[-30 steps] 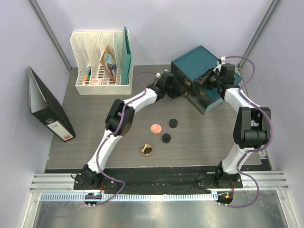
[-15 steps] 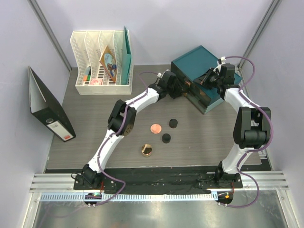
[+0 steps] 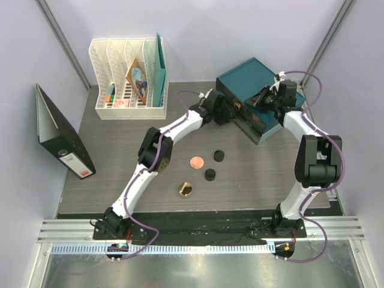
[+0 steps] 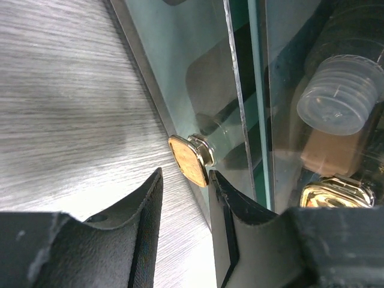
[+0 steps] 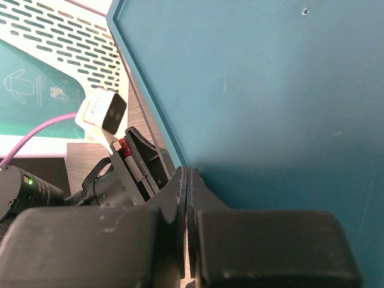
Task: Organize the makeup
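Toward the near left of the table [image 3: 114, 174] you have the gold jar [image 3: 185, 190]: hard, glossy and likely slippery, so pinch it across its sides. Just beyond it lies the coral compact [image 3: 196, 162], flat and low; take it by the rim. To its right sit the black pots [image 3: 219, 156], probably light and stiff, best gripped across the lid. All four lie well apart from your left gripper [image 4: 185, 176], on its near side. That claw is spread, its pads flanking the gold knob [image 4: 188, 157] of the teal drawer box [image 3: 249, 81]. Through the box's glass front [image 4: 198, 72] you can see a clear-capped bottle [image 4: 339, 99], fragile I'd guess. Your right gripper [image 5: 188, 198] is pinched closed on nothing, beside the box's top.
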